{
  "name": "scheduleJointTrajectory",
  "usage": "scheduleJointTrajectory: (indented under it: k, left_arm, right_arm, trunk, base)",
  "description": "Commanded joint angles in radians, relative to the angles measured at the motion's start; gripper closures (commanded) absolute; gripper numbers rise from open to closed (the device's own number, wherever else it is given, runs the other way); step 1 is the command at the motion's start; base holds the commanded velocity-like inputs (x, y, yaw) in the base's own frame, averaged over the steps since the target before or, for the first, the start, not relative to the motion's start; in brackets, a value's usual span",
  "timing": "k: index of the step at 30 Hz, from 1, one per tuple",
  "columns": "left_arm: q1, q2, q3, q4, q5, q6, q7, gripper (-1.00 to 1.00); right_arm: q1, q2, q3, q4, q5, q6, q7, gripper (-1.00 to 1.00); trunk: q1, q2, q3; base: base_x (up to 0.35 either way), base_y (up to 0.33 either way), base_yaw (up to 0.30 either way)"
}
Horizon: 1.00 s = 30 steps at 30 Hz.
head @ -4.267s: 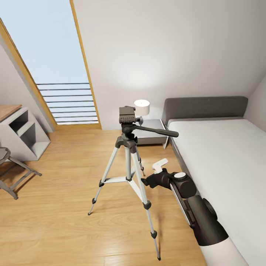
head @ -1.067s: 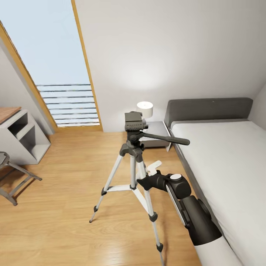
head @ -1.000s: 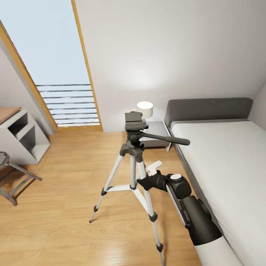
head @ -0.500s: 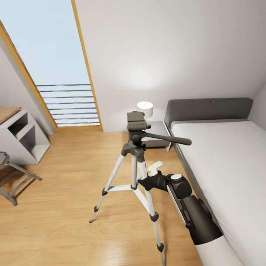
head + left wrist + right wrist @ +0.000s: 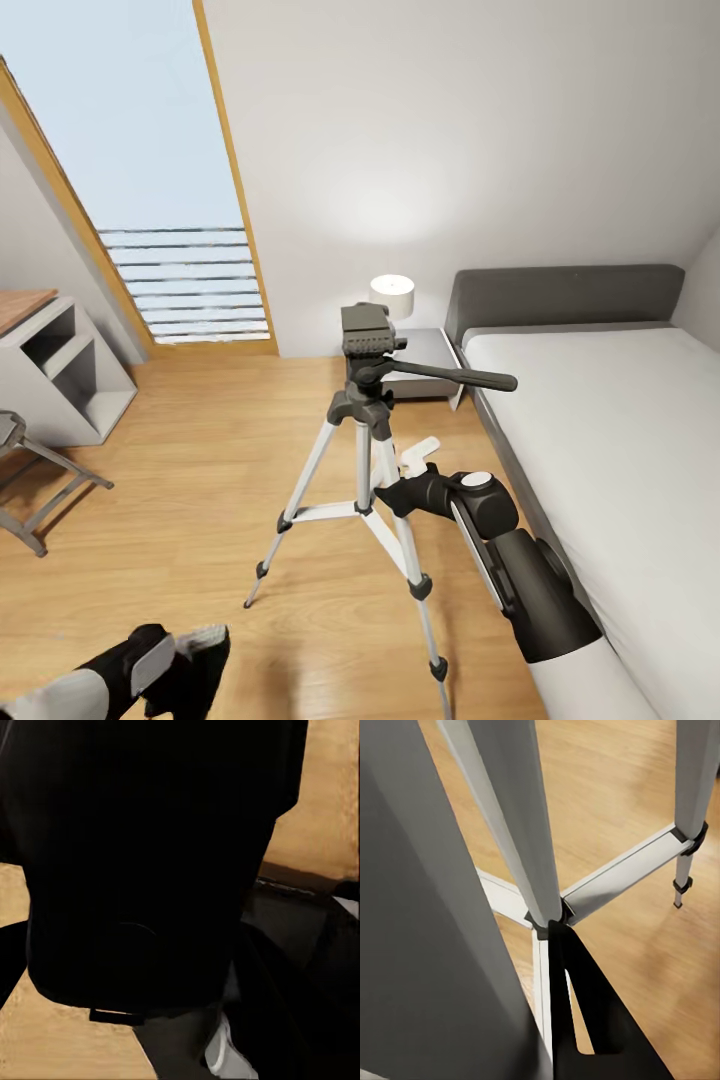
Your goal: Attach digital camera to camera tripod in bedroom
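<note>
The camera tripod [image 5: 363,400] stands on the wood floor in the middle of the head view, silver legs spread, its black head bare and its pan handle pointing right toward the bed. Its legs and centre brace [image 5: 544,870] show very close in the right wrist view. My right gripper [image 5: 418,455] hangs just right of the legs at mid height, black fingers closed around one of them. At that view's bottom left edge sits my left gripper [image 5: 195,655]. A black body [image 5: 150,855], the digital camera, is pressed right against the left wrist camera, so the gripper looks shut on it.
A low grey bed [image 5: 600,430] with a white mattress runs along the right. A grey nightstand [image 5: 430,355] with a white lamp [image 5: 392,296] stands behind the tripod. A grey shelf unit [image 5: 60,370] and a folding stool [image 5: 30,470] are at the left.
My left arm has risen into the head view at the bottom left. The tripod and the right arm stay where they were, apart from a small shift of the whole picture.
</note>
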Motion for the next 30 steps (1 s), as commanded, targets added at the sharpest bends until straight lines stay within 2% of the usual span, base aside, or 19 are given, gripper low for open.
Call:
scheduleJointTrajectory:
  k: [1, 2, 3, 4, 5, 7, 8, 9, 11, 12, 15, 16, 17, 18, 19, 20, 21, 23, 30]
  left_arm:
    - [-0.038, 0.009, -0.005, -0.017, -0.006, 0.032, -0.005, 1.0]
    - [-0.113, 0.023, -0.004, -0.045, -0.013, 0.083, -0.004, 1.0]
    - [-0.15, 0.029, -0.004, -0.058, -0.015, 0.105, -0.004, 1.0]
    - [-0.223, 0.038, -0.003, -0.083, -0.019, 0.147, 0.001, 1.0]
    - [-0.297, 0.042, -0.002, -0.106, -0.021, 0.184, 0.012, 1.0]
    - [-0.408, 0.043, 0.0, -0.141, -0.023, 0.236, 0.049, 1.0]
    - [-0.444, 0.042, 0.0, -0.153, -0.023, 0.253, 0.068, 1.0]
    - [-0.512, 0.038, 0.001, -0.177, -0.024, 0.285, 0.109, 1.0]
    - [-0.576, 0.036, 0.003, -0.203, -0.023, 0.314, 0.157, 1.0]
    - [-0.635, 0.034, 0.005, -0.231, -0.023, 0.337, 0.207, 1.0]
    - [-0.732, 0.032, 0.014, -0.291, -0.022, 0.364, 0.317, 1.0]
    - [-0.768, 0.031, 0.031, -0.318, -0.02, 0.371, 0.374, 1.0]
    - [-0.783, 0.03, 0.044, -0.331, -0.019, 0.374, 0.4, 1.0]
    - [-0.85, 0.024, 0.186, -0.432, -0.016, 0.394, 0.498, 1.0]
    - [-0.857, 0.021, 0.213, -0.455, -0.016, 0.402, 0.506, 1.0]
    - [-0.868, 0.01, 0.265, -0.505, -0.017, 0.424, 0.518, 1.0]
    - [-0.876, -0.005, 0.309, -0.553, -0.019, 0.443, 0.526, 1.0]
    - [-0.89, -0.043, 0.362, -0.629, -0.024, 0.464, 0.538, 1.0]
    - [-0.903, -0.107, 0.394, -0.725, -0.03, 0.475, 0.545, 1.0]
  right_arm:
    - [-0.001, 0.0, 0.0, -0.001, 0.014, 0.002, 0.005, 1.0]
    - [-0.001, 0.0, 0.0, -0.001, 0.015, 0.002, 0.005, 1.0]
    - [-0.001, 0.0, 0.0, -0.001, 0.015, 0.002, 0.005, 1.0]
    - [-0.001, 0.0, 0.0, -0.001, 0.016, 0.003, 0.005, 1.0]
    - [-0.001, 0.0, 0.001, -0.001, 0.017, 0.004, 0.005, 1.0]
    - [-0.001, 0.0, 0.001, -0.001, 0.018, 0.005, 0.005, 1.0]
    - [-0.001, 0.001, 0.001, -0.001, 0.018, 0.005, 0.005, 1.0]
    - [-0.001, 0.001, 0.002, -0.001, 0.018, 0.005, 0.005, 1.0]
    - [-0.001, 0.001, 0.003, -0.001, 0.018, 0.005, 0.005, 1.0]
    - [-0.001, 0.002, 0.003, -0.001, 0.018, 0.005, 0.004, 1.0]
    - [-0.001, 0.002, 0.004, -0.001, 0.018, 0.004, 0.003, 1.0]
    - [-0.001, 0.002, 0.004, -0.001, 0.018, 0.004, 0.003, 1.0]
    - [-0.001, 0.002, 0.004, -0.001, 0.018, 0.003, 0.003, 1.0]
    - [-0.001, 0.002, 0.005, -0.002, 0.018, 0.004, 0.002, 1.0]
    - [-0.001, 0.002, 0.006, -0.002, 0.018, 0.004, 0.002, 1.0]
    - [-0.001, 0.002, 0.006, -0.002, 0.018, 0.004, 0.002, 1.0]
    - [-0.001, 0.002, 0.006, -0.002, 0.018, 0.005, 0.002, 1.0]
    - [-0.001, 0.002, 0.006, -0.002, 0.018, 0.005, 0.002, 1.0]
    - [-0.001, 0.002, 0.006, -0.002, 0.018, 0.006, 0.003, 1.0]
  trunk:
    - [0.001, -0.002, -0.002]
    - [0.001, -0.002, -0.002]
    - [0.001, -0.002, -0.002]
    - [0.001, -0.002, -0.002]
    - [0.001, -0.002, -0.002]
    - [0.001, -0.002, -0.002]
    - [0.001, -0.002, -0.002]
    - [0.001, -0.002, -0.002]
    - [0.001, -0.002, -0.002]
    - [0.001, -0.002, -0.002]
    - [0.001, -0.002, -0.002]
    - [0.001, -0.002, -0.002]
    - [0.001, -0.002, -0.002]
    - [0.001, -0.002, -0.002]
    - [0.001, -0.002, -0.002]
    - [0.001, -0.002, -0.002]
    - [0.001, -0.002, -0.002]
    - [0.001, -0.002, -0.002]
    - [0.001, -0.002, -0.002]
  base:
    - [0.0, 0.0, 0.0]
    - [0.0, 0.0, 0.0]
    - [0.0, 0.0, 0.0]
    - [0.0, 0.0, 0.0]
    - [0.0, 0.0, 0.0]
    - [0.0, 0.0, 0.0]
    - [0.0, 0.0, 0.0]
    - [0.0, 0.0, 0.0]
    - [0.0, 0.0, 0.0]
    - [0.0, 0.0, 0.0]
    - [0.0, 0.0, 0.0]
    - [0.0, 0.0, 0.0]
    - [0.0, 0.0, 0.0]
    - [0.0, 0.0, 0.0]
    - [0.0, 0.0, 0.0]
    - [0.0, 0.0, 0.0]
    - [0.0, 0.0, 0.0]
    - [0.0, 0.0, 0.0]
    - [0.0, 0.0, 0.0]
